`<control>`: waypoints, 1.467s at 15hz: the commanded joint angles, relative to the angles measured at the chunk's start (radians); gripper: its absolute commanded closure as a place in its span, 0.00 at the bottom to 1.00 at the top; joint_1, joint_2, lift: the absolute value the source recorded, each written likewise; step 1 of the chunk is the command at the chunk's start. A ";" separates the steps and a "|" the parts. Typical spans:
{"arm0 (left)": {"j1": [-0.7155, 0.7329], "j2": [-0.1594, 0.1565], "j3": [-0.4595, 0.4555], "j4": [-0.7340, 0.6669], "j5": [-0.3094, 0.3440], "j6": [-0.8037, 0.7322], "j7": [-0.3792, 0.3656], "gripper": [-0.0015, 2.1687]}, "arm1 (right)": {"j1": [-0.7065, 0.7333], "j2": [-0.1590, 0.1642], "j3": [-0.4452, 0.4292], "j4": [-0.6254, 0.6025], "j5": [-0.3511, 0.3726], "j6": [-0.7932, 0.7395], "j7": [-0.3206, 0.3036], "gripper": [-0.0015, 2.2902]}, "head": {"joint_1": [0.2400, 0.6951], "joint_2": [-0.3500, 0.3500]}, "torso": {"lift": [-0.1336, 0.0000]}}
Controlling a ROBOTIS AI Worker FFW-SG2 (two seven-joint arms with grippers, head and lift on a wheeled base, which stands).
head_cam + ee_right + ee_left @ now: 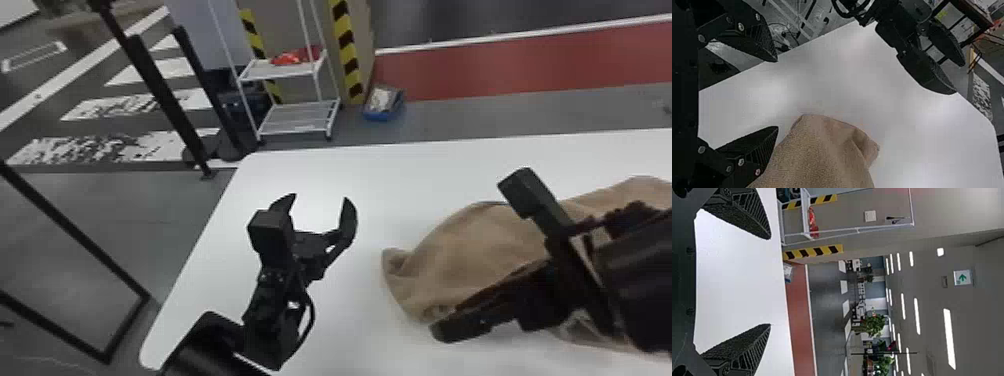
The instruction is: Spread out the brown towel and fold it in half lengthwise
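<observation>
One white table point(400, 172) stands before a red floor strip point(475, 72), one white cart point(285, 71) with two shelves, and one blue bin point(383, 116) on the floor. On the tabletop lies one brown towel point(430, 272), rumpled, toward the right side of my head view. Of my two grippers, the left gripper point(320, 198) is open and empty above the tabletop, well apart from the cloth; the right gripper point(481, 260), fingers spread and gripping nothing, is over the towel.
</observation>
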 commanded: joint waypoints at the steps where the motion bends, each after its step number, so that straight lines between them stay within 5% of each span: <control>1: 0.006 0.003 0.008 -0.005 0.001 0.000 0.001 0.04 | -0.014 0.039 0.029 0.052 0.026 0.005 -0.004 0.14 | 1.00 1.00 | 0.07; 4: 0.009 0.005 0.019 -0.005 0.005 -0.003 0.001 0.04 | -0.042 0.090 0.081 0.124 0.095 0.005 -0.035 0.17 | 1.00 1.00 | 0.07; 10: 0.015 0.005 0.022 -0.013 0.005 -0.003 0.001 0.04 | -0.048 0.102 0.135 0.136 0.219 0.005 -0.104 0.18 | 1.00 1.00 | 0.07; 22: 0.022 0.002 0.019 -0.011 0.005 -0.007 0.001 0.04 | -0.060 0.106 0.150 0.213 0.225 0.005 -0.273 0.22 | 1.00 1.00 | 0.07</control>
